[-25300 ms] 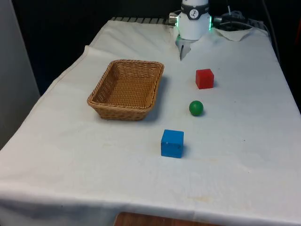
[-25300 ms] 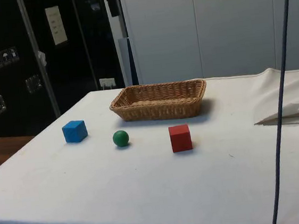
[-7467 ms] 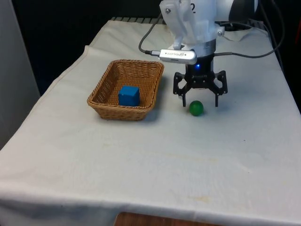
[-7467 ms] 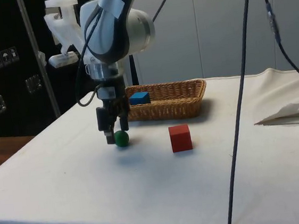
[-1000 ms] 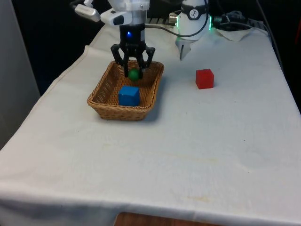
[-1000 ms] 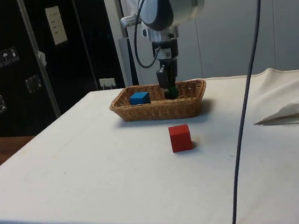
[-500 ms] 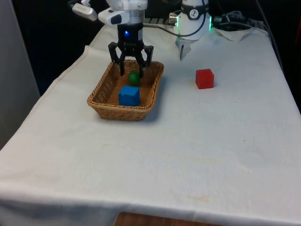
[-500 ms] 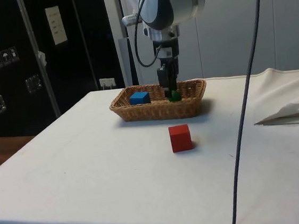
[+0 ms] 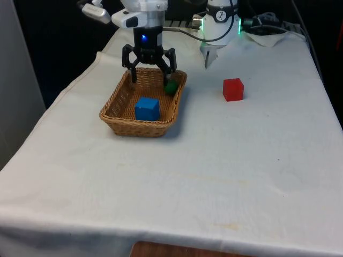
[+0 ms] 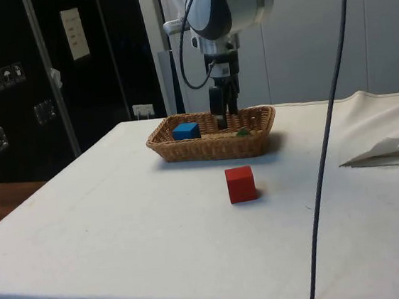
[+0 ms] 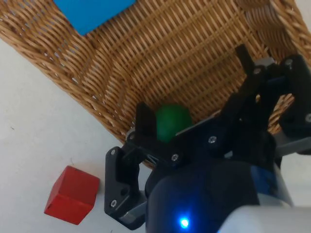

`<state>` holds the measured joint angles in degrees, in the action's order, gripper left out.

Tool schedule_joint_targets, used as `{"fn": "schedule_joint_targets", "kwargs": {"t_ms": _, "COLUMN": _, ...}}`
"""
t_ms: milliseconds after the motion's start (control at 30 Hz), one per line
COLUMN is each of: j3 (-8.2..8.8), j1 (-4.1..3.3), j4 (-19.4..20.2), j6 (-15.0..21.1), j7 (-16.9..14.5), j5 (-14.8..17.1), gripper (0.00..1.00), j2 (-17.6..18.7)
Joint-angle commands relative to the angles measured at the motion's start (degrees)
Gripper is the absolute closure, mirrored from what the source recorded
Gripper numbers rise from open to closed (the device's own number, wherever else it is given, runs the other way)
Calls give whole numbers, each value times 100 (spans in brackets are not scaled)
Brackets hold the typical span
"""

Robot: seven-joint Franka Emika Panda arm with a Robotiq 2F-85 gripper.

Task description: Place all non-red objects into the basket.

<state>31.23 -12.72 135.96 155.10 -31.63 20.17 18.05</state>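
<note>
The wicker basket (image 9: 119, 105) (image 10: 206, 146) (image 11: 87, 73) holds a blue cube (image 9: 147, 108) (image 10: 185, 130) (image 11: 92, 12) and a green ball (image 9: 170, 87) (image 10: 242, 131) (image 11: 171, 121). The ball rests against the basket wall on the front view's right. My gripper (image 9: 149, 74) (image 10: 224, 122) (image 11: 192, 90) hangs open just above the basket's far end, with nothing between its fingers. A red cube (image 9: 233, 89) (image 10: 240, 184) (image 11: 72, 194) stands on the cloth outside the basket, to the front view's right.
Bunched white cloth (image 10: 388, 145) and cables (image 9: 268, 24) lie near the arm's base at the table's far end. A black cable (image 10: 326, 136) hangs down in the side view. Bare cloth (image 9: 214, 176) spreads over the near half of the table.
The fingers have spread wider and lifted a little. The green ball has dropped from between them and rolled to the basket wall on the front view's right.
</note>
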Motion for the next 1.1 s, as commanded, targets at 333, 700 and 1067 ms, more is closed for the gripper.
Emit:
{"fn": "schedule_joint_targets", "kwargs": {"t_ms": 333, "j3": -63, "j1": -183, "j4": 109, "j6": -109, "j7": 384, "j5": -189, "gripper": 0, "j2": -384}}
{"fn": "schedule_joint_targets", "kwargs": {"t_ms": 700, "j3": -372, "j1": -246, "j4": 258, "j6": -126, "j7": 911, "j5": -498, "gripper": 0, "j2": -739}}
{"fn": "schedule_joint_targets", "kwargs": {"t_ms": 1067, "j3": -785, "j1": -269, "j4": 350, "j6": -132, "j7": 1220, "j5": -602, "gripper": 0, "j2": -1003}}
